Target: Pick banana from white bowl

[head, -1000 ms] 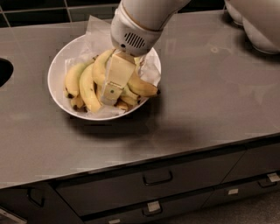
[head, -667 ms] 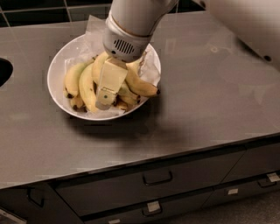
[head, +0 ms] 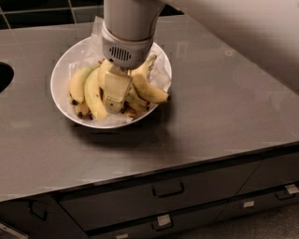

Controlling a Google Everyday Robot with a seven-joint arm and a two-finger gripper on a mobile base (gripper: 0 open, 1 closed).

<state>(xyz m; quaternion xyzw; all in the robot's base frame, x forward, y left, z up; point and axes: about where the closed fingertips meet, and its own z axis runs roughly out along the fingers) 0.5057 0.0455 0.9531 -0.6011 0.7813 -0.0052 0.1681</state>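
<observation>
The white bowl point(head: 60, 79), wide and paper-lined, sits on the grey counter at the back left and holds several bananas. The banana point(head: 145, 87), strongly curved, lies on the bowl's right side with its pale stem pointing up and its dark tip at the right rim. My gripper point(head: 114, 99) reaches down at a slight tilt towards the middle of the bowl, just left of this banana and above the pile. A greener banana point(head: 77, 84) and a plump one point(head: 93, 95) lie to the gripper's left. The arm's wrist hides the bowl's back part.
A dark sink opening point(head: 3, 77) is at the counter's left edge. Black tiles point(head: 46, 9) run along the back. Drawers with handles point(head: 168, 190) are below the counter's front edge. The arm's upper part fills the top right.
The wrist has swung more upright over the bowl and the gripper has shifted slightly left and down towards the bananas. The bananas have barely moved.
</observation>
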